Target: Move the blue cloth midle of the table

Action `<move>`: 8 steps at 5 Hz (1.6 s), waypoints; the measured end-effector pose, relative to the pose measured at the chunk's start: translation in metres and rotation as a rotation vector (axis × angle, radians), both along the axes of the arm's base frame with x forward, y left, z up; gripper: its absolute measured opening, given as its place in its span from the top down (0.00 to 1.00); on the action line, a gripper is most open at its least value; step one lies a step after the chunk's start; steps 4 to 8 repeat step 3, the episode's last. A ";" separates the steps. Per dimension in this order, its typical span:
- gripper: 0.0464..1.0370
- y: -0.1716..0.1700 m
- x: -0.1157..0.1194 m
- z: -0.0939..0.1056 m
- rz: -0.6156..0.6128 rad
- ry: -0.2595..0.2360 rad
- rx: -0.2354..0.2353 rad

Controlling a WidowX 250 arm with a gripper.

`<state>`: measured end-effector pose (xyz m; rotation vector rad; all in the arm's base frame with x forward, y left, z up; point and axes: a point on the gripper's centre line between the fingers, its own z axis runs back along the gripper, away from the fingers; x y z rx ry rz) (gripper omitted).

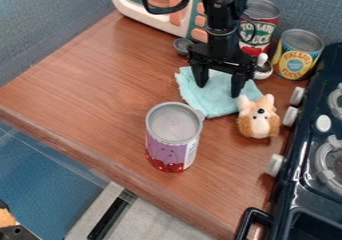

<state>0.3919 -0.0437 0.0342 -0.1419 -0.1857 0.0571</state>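
So the gripper's fingers (219,83) are spread open with nothing pinched between them, pointing down right over the blue cloth (212,95). Can't tell if the tips actually touch it. The cloth lies pretty much directly under them, a bit rumpled, running roughly from upper left to lower right, and the line between the two fingertips slants about the same way. So imo closing here should bunch it lengthwise, as long as the tips get low enough to bite fabric and don't just skim it.

Next out, the plush dog (259,118) is right by the cloth's lower right end, and the cherry can (173,136) stands upright by its lower left edge. Bare wood of the table (100,86) is off to the left, so I'd lift before heading that way, otherwise a dragged corner could nudge the can. Stove (314,149) is over on the right.
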 end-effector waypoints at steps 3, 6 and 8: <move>0.04 0.004 -0.007 0.043 0.027 -0.036 0.014; 0.04 0.004 -0.007 0.043 0.027 -0.036 0.014; 0.04 0.004 -0.007 0.043 0.027 -0.036 0.014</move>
